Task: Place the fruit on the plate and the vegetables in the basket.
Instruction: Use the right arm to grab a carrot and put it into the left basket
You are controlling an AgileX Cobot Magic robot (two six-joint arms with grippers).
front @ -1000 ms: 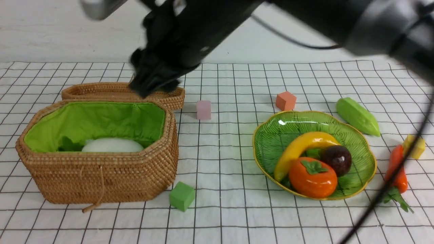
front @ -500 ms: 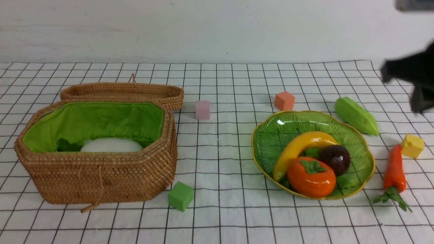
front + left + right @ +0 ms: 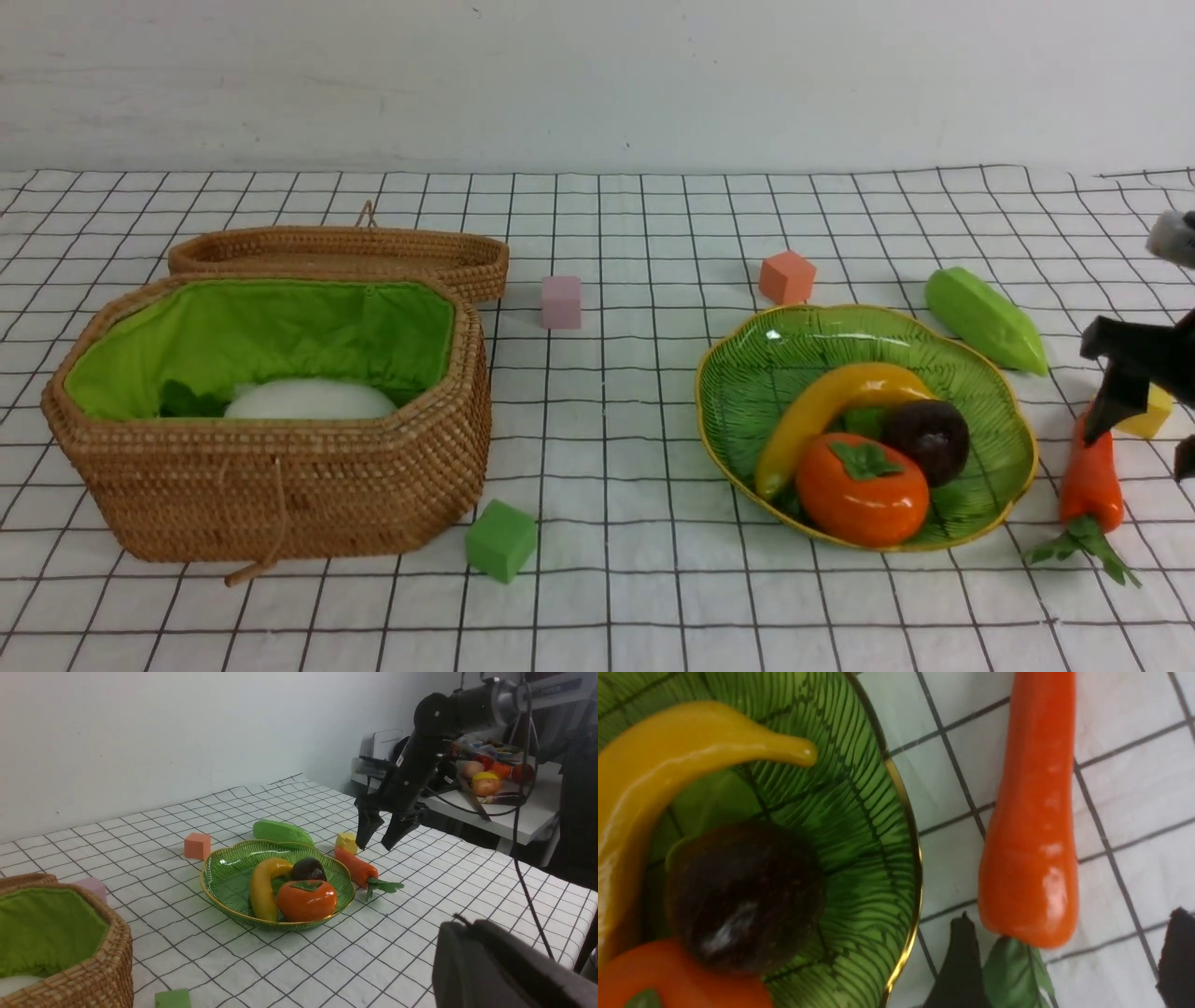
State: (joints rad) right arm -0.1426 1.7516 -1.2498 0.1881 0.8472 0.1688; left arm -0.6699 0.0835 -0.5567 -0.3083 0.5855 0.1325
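Front view crops the right gripper [image 3: 1141,453], jaws apart above the partly hidden carrot [image 3: 1090,485].

This was a robotics lab, not a home. A white cloth [image 3: 597,607] with a black grid lay spread as the work surface, and a bare white wall [image 3: 597,84] filled the top of the front view. At the upper right of the left wrist view, a black robot arm [image 3: 416,760] reached over the cloth. Behind it, a white side desk [image 3: 528,821] held a heap of toy produce [image 3: 486,781] and possibly a white printer [image 3: 380,742], too blurred to confirm.
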